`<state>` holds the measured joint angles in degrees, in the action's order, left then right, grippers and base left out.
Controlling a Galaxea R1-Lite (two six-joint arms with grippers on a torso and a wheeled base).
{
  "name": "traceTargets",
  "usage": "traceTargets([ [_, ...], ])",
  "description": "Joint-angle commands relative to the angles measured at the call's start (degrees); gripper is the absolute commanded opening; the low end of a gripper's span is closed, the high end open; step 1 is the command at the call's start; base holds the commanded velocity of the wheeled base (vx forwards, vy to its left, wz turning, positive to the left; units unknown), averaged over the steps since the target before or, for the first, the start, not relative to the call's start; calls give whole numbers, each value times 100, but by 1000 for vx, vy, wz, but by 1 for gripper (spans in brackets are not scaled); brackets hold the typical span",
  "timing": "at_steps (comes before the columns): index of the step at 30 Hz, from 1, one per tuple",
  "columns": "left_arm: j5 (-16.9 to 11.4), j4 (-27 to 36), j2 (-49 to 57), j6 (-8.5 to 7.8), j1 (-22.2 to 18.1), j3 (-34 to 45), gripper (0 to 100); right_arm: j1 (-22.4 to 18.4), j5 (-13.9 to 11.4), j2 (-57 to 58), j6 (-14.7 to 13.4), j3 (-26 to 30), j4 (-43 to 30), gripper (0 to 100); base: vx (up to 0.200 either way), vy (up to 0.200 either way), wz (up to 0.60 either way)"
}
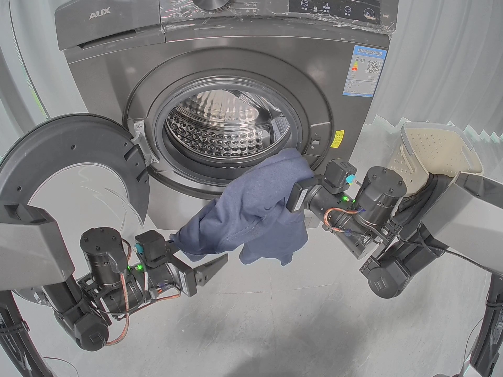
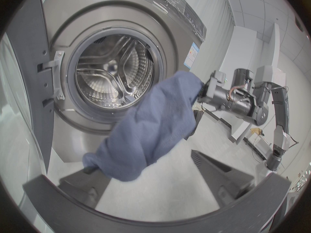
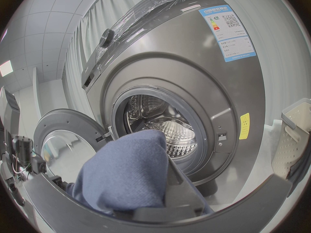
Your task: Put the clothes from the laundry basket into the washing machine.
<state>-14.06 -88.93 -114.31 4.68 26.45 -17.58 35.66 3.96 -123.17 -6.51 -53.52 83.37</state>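
A blue garment [image 1: 251,210] hangs in front of the washing machine's open drum [image 1: 225,121], just below the opening's lower rim. My right gripper [image 1: 294,193] is shut on its upper end, close to the rim's right side; cloth covers one finger [image 3: 181,185] side in the right wrist view. The garment's lower end [image 2: 129,152] drapes over one finger of my left gripper [image 1: 196,257], which stands open lower and to the left, its other finger [image 2: 220,175] bare. The cream laundry basket [image 1: 440,153] leans at the right, behind my right arm.
The round machine door [image 1: 68,158] is swung wide open to the left, just above my left arm. Pale floor [image 1: 272,315] lies open in front of the machine. Curtains hang behind and beside it.
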Motion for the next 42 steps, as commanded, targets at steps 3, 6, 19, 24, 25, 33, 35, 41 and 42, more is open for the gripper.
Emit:
traceTargets([
  [3,-176,-1,-170,-134,141,396,100,-156,-1,-84,1,-308,-31,0,0,0,0],
  [6,-238,-1,-250,-240,167,554,100,-173,-1,-102,9,-335,-31,0,0,0,0],
  [19,-317,-1,-302,-240,290,-9,100,161,-18,-66,-8,-71,48,0,0,0,0],
  [24,-317,-1,-636,-240,404,-606,100,301,-9,-58,1,-98,48,0,0,0,0],
  [25,-317,7,-698,-231,404,-703,100,319,-9,-49,1,-106,48,0,0,0,0],
  [33,-247,-1,-1357,-222,378,-1353,100,548,8,-5,1,-194,4,0,0,0,0],
  [35,-203,-10,-1498,-240,369,-1520,100,618,17,13,-8,-221,-5,0,0,0,0],
  [41,-9,-1,-1752,-213,361,-2013,100,882,140,65,-35,-185,-23,0,0,0,0],
  [42,52,-1,-1788,-213,352,-2092,100,908,140,83,-52,-177,-23,0,0,0,0],
])
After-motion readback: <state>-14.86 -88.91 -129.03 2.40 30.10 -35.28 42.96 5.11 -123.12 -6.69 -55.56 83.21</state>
